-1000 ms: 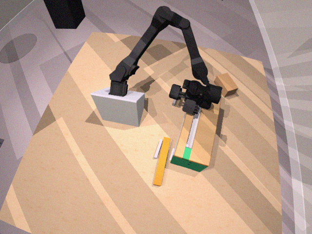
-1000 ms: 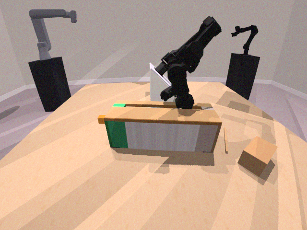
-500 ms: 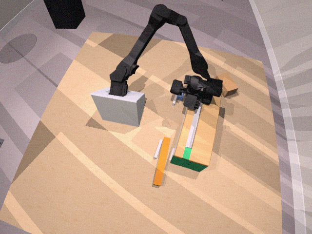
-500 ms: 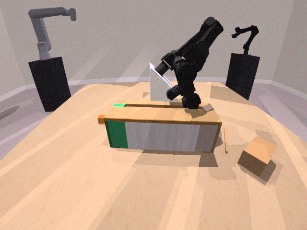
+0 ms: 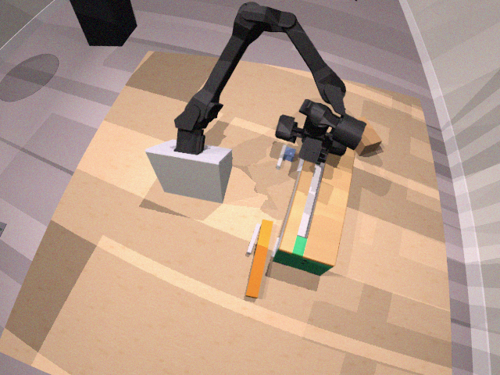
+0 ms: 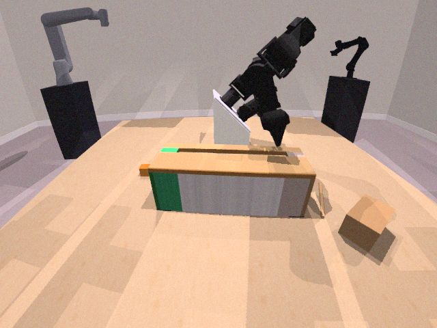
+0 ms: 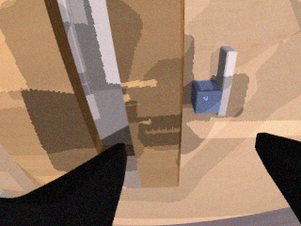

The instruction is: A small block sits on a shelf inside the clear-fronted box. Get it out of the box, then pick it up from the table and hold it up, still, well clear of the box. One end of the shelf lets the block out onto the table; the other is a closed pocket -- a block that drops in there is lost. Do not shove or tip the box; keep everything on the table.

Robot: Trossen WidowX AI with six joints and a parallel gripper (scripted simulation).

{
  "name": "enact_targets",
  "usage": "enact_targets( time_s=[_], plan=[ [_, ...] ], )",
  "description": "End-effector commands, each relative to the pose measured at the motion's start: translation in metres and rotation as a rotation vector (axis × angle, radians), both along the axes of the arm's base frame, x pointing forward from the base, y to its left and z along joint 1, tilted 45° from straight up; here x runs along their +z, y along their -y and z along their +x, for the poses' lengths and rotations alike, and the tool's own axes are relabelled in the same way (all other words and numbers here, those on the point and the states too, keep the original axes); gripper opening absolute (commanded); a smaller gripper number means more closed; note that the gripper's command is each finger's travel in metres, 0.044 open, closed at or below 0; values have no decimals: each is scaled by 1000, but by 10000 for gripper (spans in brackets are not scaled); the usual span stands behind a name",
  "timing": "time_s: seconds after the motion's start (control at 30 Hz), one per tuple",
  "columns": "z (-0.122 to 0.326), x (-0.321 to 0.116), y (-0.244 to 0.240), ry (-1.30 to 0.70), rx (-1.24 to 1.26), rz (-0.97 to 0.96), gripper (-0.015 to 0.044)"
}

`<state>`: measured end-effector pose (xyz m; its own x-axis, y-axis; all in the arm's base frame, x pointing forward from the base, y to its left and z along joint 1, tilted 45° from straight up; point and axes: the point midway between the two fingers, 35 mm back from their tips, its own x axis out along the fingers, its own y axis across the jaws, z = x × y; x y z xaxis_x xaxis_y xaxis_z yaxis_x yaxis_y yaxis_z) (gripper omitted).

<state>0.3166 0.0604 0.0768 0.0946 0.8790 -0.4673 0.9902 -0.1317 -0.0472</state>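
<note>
Block (image 7: 207,96) lay on bench (image 5: 121,258) beside box (image 5: 319,209), touching a white strip; looked small, rigid, light; grip flat opposite sides. End effector (image 7: 188,176) wide, empty

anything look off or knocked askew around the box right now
No: the tan cube beside the box rests flat. The small blue block is already out on the table, by a white strip. The box itself stands level, and the open gripper holds nothing.
</note>
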Motion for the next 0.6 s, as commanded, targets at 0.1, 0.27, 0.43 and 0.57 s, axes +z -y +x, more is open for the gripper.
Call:
enact_targets(
  time_s=[0.1,0.27,0.43,0.57],
  plan=[
    [-5,9,-5,404,223,-135,285],
    [-10,14,-10,828,488,-237,285],
    [-15,19,-16,1316,823,-351,285],
    [-19,23,-20,1692,1112,-436,285]
  ],
)
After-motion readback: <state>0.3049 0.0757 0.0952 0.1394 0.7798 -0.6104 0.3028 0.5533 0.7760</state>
